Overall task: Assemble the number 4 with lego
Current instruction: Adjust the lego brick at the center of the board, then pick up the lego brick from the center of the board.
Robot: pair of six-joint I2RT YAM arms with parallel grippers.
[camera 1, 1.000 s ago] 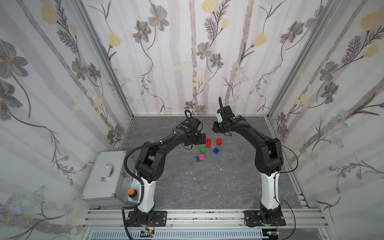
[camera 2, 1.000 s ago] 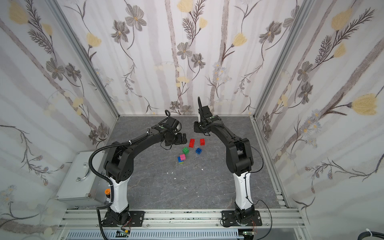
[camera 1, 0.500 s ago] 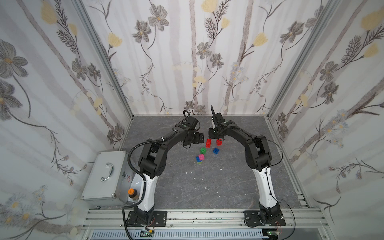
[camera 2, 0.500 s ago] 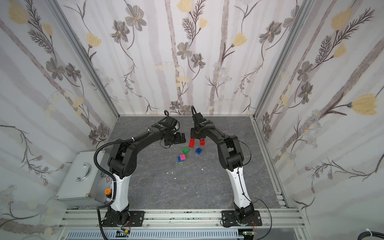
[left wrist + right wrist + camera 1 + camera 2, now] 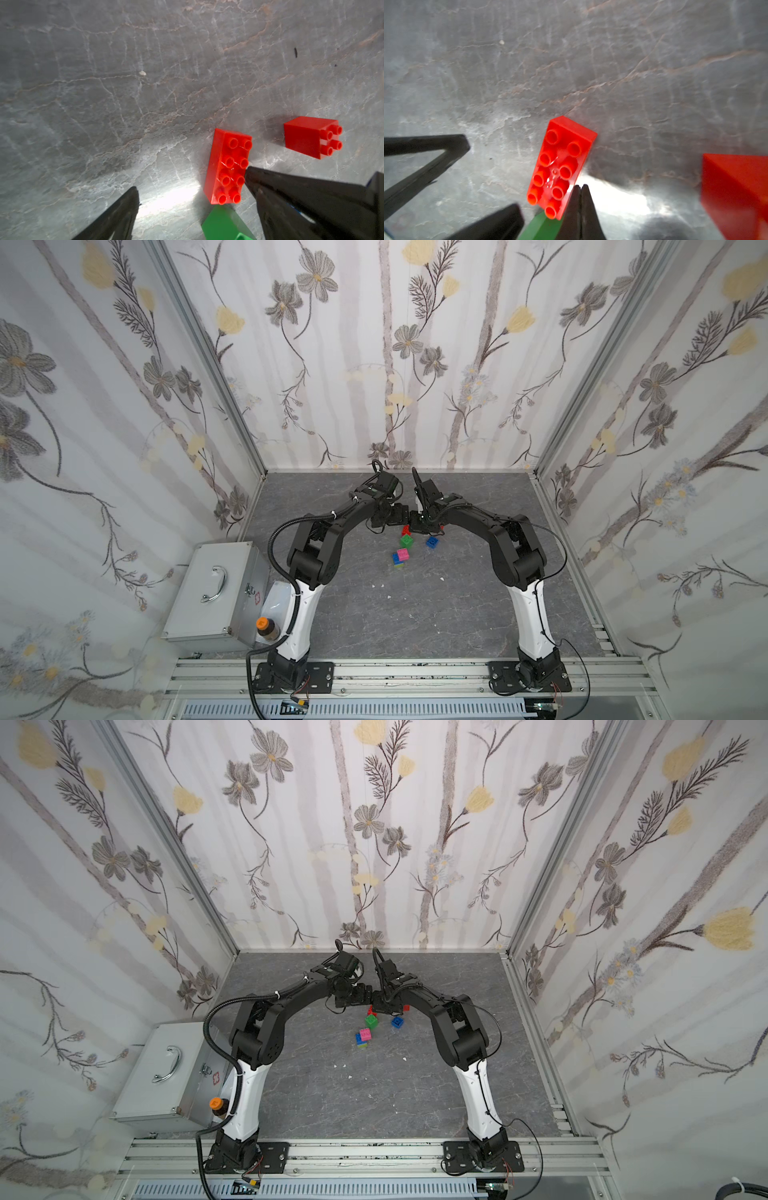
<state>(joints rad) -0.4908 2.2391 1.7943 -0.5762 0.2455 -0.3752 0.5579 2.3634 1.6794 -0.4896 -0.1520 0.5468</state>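
A long red brick (image 5: 228, 166) lies studs-up on the grey floor, a small red brick (image 5: 311, 137) beside it and a dark green brick (image 5: 224, 224) at its near end. My left gripper (image 5: 190, 178) is open; the long red brick sits between its fingers, close to one finger (image 5: 291, 197). My right gripper (image 5: 580, 187) is shut on nothing, its tips against the long red brick's (image 5: 560, 166) side. In both top views the two grippers meet over the red bricks. A blue brick (image 5: 432, 542) and a pink, blue and lime cluster (image 5: 401, 556) lie nearer the front.
A metal case (image 5: 216, 593) and an orange-capped bottle (image 5: 264, 624) stand at the front left beside the left arm's base. Flowered walls close in three sides and an aluminium rail (image 5: 415, 672) runs along the front. Small white crumbs dot the floor.
My right arm has swung left and down from near the back wall to the long red brick, its gripper closing on the way. The left gripper has shifted slightly towards it.
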